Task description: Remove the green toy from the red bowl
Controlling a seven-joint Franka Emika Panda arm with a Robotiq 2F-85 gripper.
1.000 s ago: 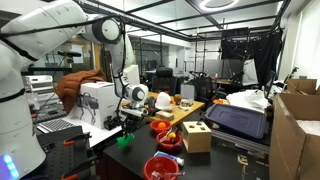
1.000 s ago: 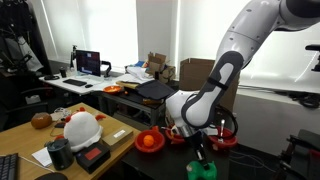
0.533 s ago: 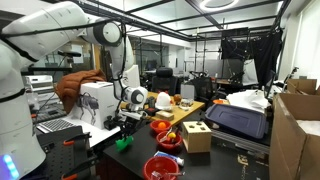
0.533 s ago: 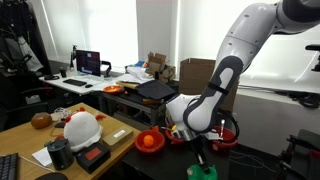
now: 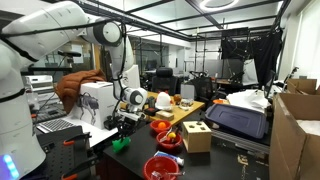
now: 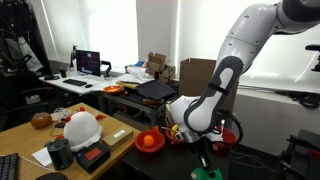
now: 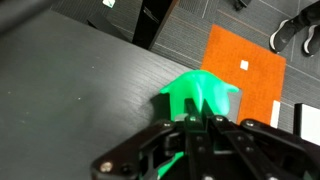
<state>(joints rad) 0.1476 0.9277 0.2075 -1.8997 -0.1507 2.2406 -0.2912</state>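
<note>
The green toy (image 5: 120, 143) is a small bright green lump pinched between my gripper's (image 5: 123, 133) fingers, low over the black table and well away from the red bowl (image 5: 160, 167). The wide red bowl stands at the near end of that table. In the wrist view my gripper (image 7: 196, 122) is shut on the green toy (image 7: 197, 93) above the dark tabletop. The toy (image 6: 206, 173) also shows under my gripper (image 6: 203, 162) at the bottom edge of an exterior view.
A smaller red vessel (image 5: 168, 140) with multicoloured pieces and a wooden block box (image 5: 197, 137) stand beside the red bowl. A red dish holding an orange thing (image 6: 150, 141) sits near the arm. An orange floor mat (image 7: 245, 60) lies past the table edge.
My gripper has carried the green toy a little lower and farther from the red bowl, toward the table's edge.
</note>
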